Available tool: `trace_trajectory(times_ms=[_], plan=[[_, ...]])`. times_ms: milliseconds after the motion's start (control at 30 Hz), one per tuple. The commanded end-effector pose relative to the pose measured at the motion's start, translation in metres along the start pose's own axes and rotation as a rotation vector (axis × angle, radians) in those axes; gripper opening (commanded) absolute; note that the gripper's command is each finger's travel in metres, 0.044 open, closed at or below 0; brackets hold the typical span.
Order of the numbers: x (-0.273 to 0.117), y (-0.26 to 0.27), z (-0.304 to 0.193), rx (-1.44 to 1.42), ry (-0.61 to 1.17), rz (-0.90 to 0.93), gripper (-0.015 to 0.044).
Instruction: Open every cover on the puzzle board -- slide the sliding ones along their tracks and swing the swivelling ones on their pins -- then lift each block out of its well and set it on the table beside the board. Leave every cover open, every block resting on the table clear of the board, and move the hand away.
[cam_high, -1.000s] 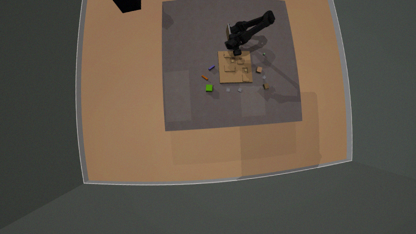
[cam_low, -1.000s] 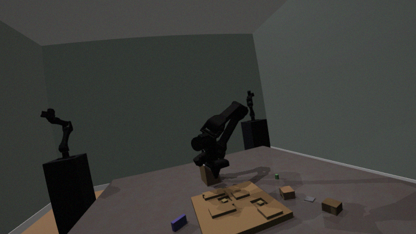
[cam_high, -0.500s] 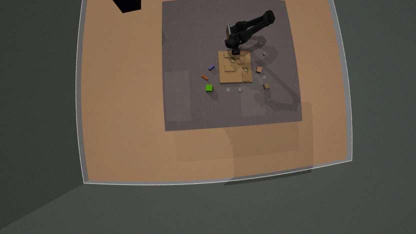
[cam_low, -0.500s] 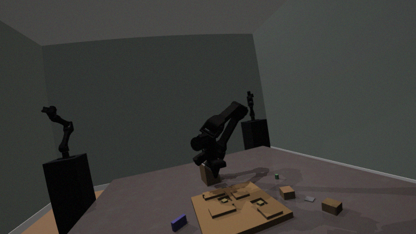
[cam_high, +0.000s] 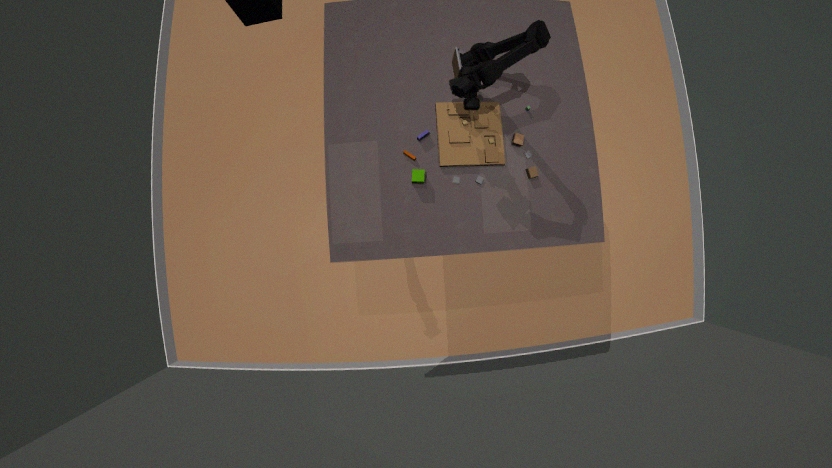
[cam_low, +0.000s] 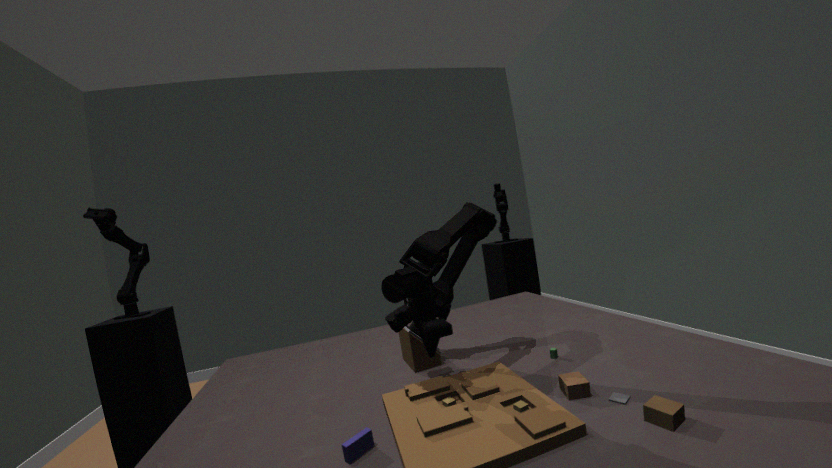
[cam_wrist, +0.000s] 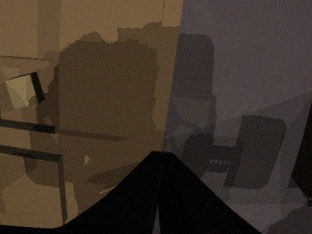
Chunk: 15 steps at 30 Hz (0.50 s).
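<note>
The tan puzzle board (cam_high: 450, 157) (cam_low: 416, 445) (cam_wrist: 110, 12) lies flat on the table. One pale block (cam_high: 464, 122) (cam_low: 448, 401) sits in an uncovered well between the back left cover (cam_low: 427, 388) and the front left cover (cam_high: 459, 137) (cam_low: 444, 420). Another pale block (cam_high: 491, 140) (cam_low: 520, 405) sits in an uncovered well behind the front right cover (cam_high: 491, 156) (cam_low: 541, 423). A back right cover (cam_high: 481, 122) (cam_low: 481, 390) shows no well beside it. My gripper (cam_low: 431, 354) (cam_wrist: 161, 162) is shut and empty above the board's back edge. A block (cam_wrist: 20, 91) shows at left in the wrist view.
Brown blocks (cam_high: 517, 139) (cam_low: 663, 412), a grey tile (cam_low: 619, 398) and a small green cylinder (cam_high: 528, 107) (cam_low: 553, 353) lie right of the board. A blue block (cam_high: 422, 135) (cam_low: 357, 446), an orange stick (cam_high: 409, 155) and a green cube (cam_high: 418, 175) lie left. A brown box (cam_low: 411, 352) stands behind.
</note>
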<state>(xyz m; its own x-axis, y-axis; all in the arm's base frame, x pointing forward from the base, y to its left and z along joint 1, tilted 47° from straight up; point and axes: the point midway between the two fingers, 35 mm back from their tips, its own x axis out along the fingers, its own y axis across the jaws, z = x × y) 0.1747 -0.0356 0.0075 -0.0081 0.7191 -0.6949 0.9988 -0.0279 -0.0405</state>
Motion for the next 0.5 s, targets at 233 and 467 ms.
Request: trace_trajectory(times_ms=[233,467], plan=[[0.011,0.0,0.001,0.005,-0.001,-0.001,0.0],[0.018,0.001,0.001,0.005,-0.001,-0.001,0.0]])
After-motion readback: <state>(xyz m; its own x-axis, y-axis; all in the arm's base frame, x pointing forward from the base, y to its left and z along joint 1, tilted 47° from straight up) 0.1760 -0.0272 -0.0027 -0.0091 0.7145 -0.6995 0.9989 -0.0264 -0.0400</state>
